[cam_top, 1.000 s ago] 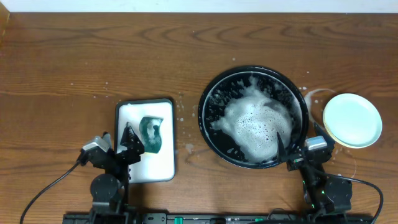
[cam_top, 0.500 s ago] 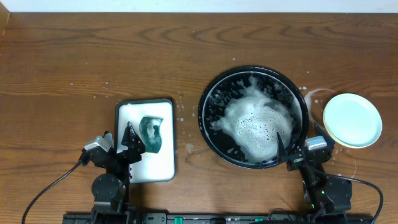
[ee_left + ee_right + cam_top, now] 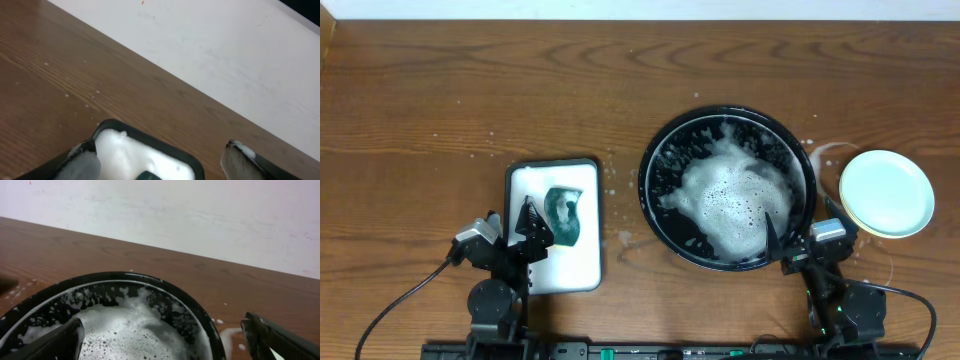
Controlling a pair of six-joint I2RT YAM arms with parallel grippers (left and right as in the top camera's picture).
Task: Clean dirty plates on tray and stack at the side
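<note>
left claw (image 3: 509, 212): spread, holding nothing, white rectangular dark-rimmed tray (image 3: 525, 180) with green sponge (image 3: 563, 212) just ahead | right claw (image 3: 798, 222): spread, holding nothing, large round black tray (image 3: 660, 160) of foam just ahead | stack of small round plates (image 3: 886, 193), pale mint-blue on top, right of right claw

Even, bright light; wrist views slightly soft.

Desk (image 3: 470, 90): mid-brown, streaked wood grain, scattered white flecks. Tray (image 3: 665, 140): black, its bottom covered in white foam (image 3: 730, 205) peppered with dark bubbles. Plates (image 3: 886, 193): top one pale mint-blue, with a yellow edge showing beneath. Rectangular tray (image 3: 535, 270): white, dark rim. Sponge (image 3: 563, 213): deep green, blotchy.
</note>
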